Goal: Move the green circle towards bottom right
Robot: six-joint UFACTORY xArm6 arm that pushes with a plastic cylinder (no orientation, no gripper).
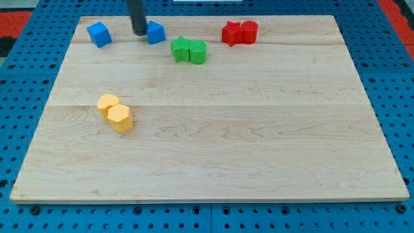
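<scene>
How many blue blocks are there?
2. One blue block sits near the board's top-left corner; the other blue block is to its right, touching my tip. None seems hidden.

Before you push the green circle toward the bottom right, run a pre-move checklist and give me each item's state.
1. My tip visible: ok, near the view's top, against the left side of a blue block.
2. Tip placed behind the green circle: not ok, it sits up and to the circle's left, not touching.
3. Circle separate from its neighbour: not ok, the other green block touches its left side.
4. Path to the bottom right clear: ok, bare board there.
5. Red blocks out of the way: ok, they lie above and right.
</scene>
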